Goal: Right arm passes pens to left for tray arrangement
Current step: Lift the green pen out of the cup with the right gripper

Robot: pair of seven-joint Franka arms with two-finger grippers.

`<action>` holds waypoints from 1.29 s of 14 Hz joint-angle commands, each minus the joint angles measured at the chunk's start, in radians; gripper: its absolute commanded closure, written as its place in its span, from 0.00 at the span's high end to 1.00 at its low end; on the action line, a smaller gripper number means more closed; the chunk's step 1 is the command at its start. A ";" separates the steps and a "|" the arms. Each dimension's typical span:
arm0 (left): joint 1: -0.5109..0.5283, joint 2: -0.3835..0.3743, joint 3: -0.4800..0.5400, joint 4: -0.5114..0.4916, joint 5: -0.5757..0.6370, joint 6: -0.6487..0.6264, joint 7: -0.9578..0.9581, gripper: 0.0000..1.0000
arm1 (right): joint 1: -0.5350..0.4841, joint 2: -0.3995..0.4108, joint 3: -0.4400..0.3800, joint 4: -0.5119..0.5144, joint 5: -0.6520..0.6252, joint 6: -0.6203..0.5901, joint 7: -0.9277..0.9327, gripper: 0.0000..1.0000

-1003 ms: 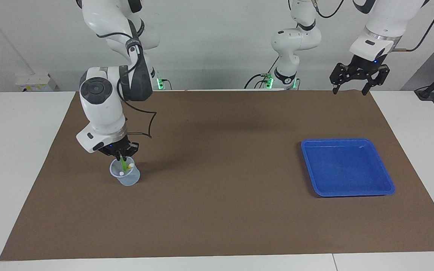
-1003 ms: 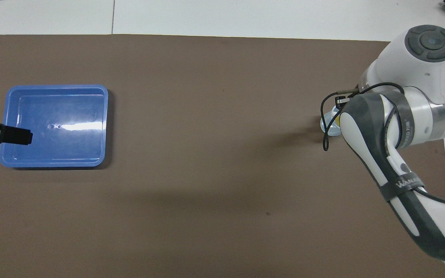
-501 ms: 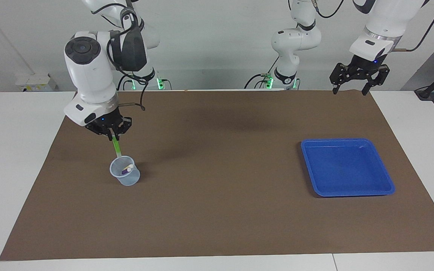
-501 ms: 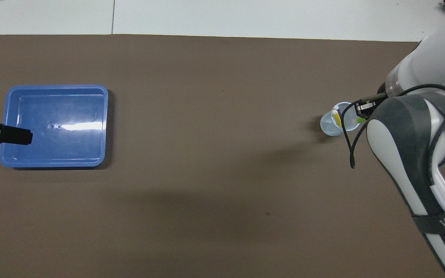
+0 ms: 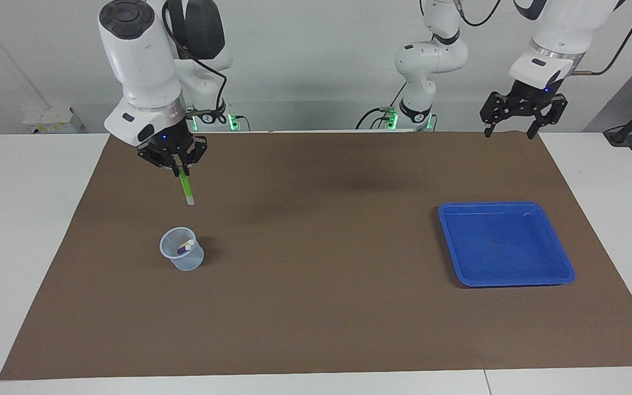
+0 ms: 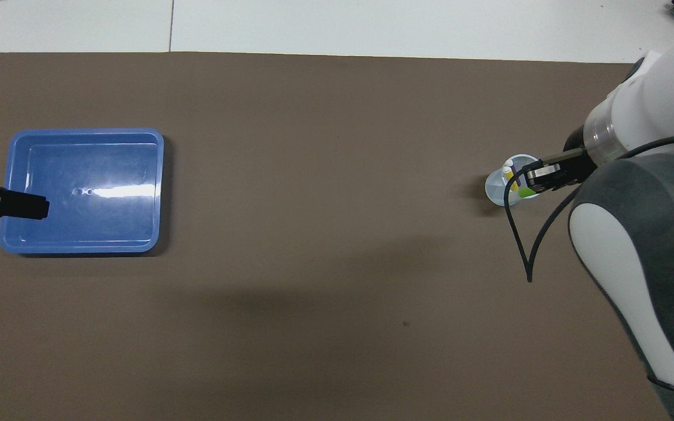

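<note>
Facing view has the right gripper (image 5: 176, 166) up in the air at the right arm's end of the table, fingers pinched tight on the top end of the slim green marker pen (image 5: 186, 186). The pen hangs nearly straight down with a slight tilt, whitish tip pointing at the mat, and it's completely clear of the small translucent plastic cup (image 5: 182, 256), which stands on the flat brown table mat (image 5: 316, 307). So the pen is held above the mat near the cup, not touching anything but the fingers. In the cup you can make out the purple marker pen (image 5: 183, 249) leaning against the wall with a whitish tip up top, and the overhead view shows the yellow marker pen (image 6: 508, 175) in there beside it, though the right arm covers part of the cup from that angle. The shallow square bright-blue plastic tray (image 5: 560, 258) sits flat on the mat at the left arm's end, well apart from the cup, with nothing in it. The left gripper (image 5: 515, 131) waits in the air over the tray, at that same end, claws spread wide and holding nothing; from overhead only its dark tip (image 6: 21, 206) pokes in over the tray's rim.
</note>
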 commanded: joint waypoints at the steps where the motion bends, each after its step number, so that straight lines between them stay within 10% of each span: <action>1: 0.008 -0.029 0.011 -0.029 0.009 0.002 0.012 1.00 | -0.009 0.001 0.001 0.007 0.141 0.024 0.133 0.00; 13: 0.115 -0.062 0.023 -0.020 0.002 0.100 -0.103 1.00 | 0.163 0.041 0.005 -0.042 0.653 0.485 1.132 0.00; 18: 0.146 -0.049 0.025 -0.104 -0.332 0.130 -0.552 1.00 | 0.185 0.105 0.005 -0.029 0.870 0.539 1.282 0.00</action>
